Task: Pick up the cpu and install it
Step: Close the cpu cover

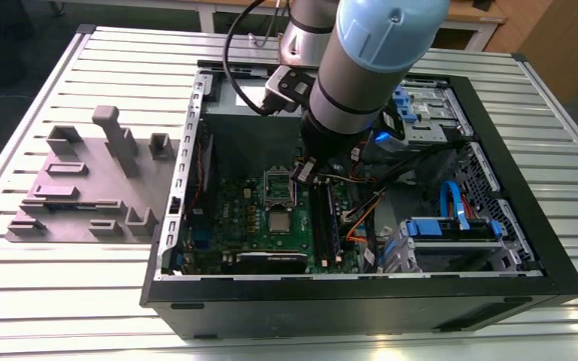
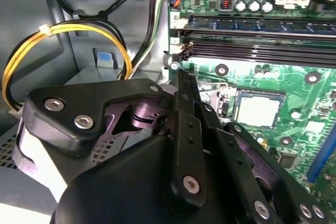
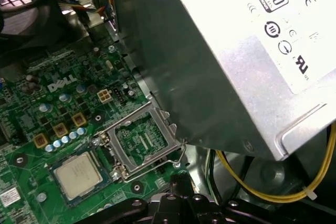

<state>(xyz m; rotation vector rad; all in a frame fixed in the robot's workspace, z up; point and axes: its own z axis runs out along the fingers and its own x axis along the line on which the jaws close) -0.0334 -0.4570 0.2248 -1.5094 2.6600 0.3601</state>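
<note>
The cpu (image 1: 281, 222), a small square chip with a silver-grey top, lies flat in its socket on the green motherboard (image 1: 244, 226) inside the open computer case (image 1: 369, 301). Both wrist views show the cpu (image 3: 79, 174) (image 2: 258, 109) too. The socket's metal load frame (image 3: 139, 137) stands swung open beside the cpu, its wire lever (image 3: 181, 153) raised. My gripper (image 1: 304, 173) hangs low inside the case, just beyond the open frame and a short way from the cpu. In the wrist views my gripper (image 3: 178, 182) (image 2: 182, 77) points down at the board edge near the frame.
A grey power supply (image 3: 252, 51) stands close beside my gripper, with yellow cables (image 2: 63, 30) under it. Black memory slots (image 2: 257, 40) run along the board past the socket. A blue drive caddy (image 1: 450, 229) fills the case's right. A grey fixture block (image 1: 83, 188) sits on the slatted table.
</note>
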